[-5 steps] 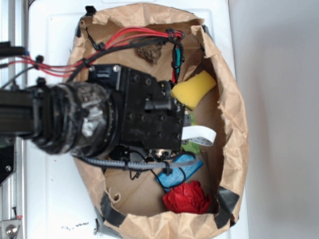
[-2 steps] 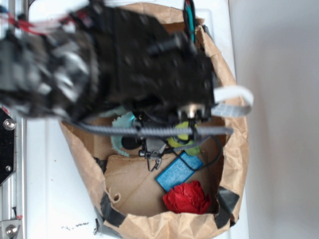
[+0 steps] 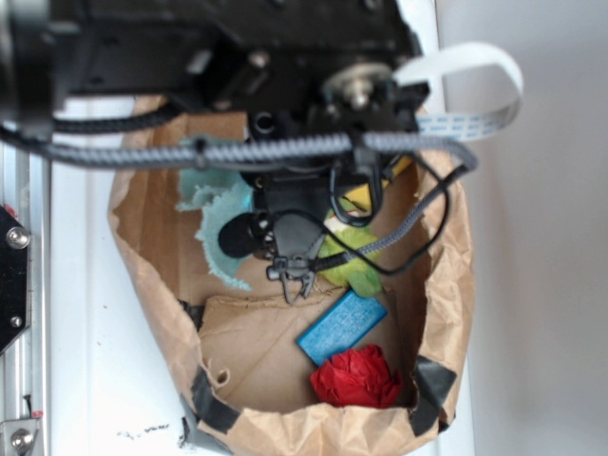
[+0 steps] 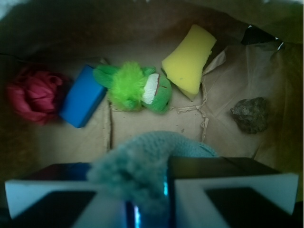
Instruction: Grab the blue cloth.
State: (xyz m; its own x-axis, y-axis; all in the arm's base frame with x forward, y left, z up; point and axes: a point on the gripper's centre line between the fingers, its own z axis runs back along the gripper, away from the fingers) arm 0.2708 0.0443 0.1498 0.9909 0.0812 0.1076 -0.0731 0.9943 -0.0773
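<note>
With its two jaws closed against a fold of fabric, the gripper (image 4: 147,199) is grasping the blue cloth (image 4: 149,164), which bulges up between the jaws in the wrist view. From the exterior view, the cloth (image 3: 220,223) hangs beneath the arm inside the brown paper bag (image 3: 446,285), its ragged edges trailing toward the bag's left wall; whether it touches the floor of the bag cannot be told.

Beyond the cloth, on the paper floor, a green plush toy (image 4: 135,88) lies on its side. Just beside it stands a blue block (image 4: 83,102), and a red crumpled ball (image 4: 31,95) sits near the block's far side. A yellow sponge (image 4: 189,59) rests tilted on the toy's other side, touching or nearly touching it. A dark rough lump (image 4: 251,114) lies well apart, near the bag's wall.

A white ribbon cable (image 3: 470,85) loops out from the arm past the bag's rim.
</note>
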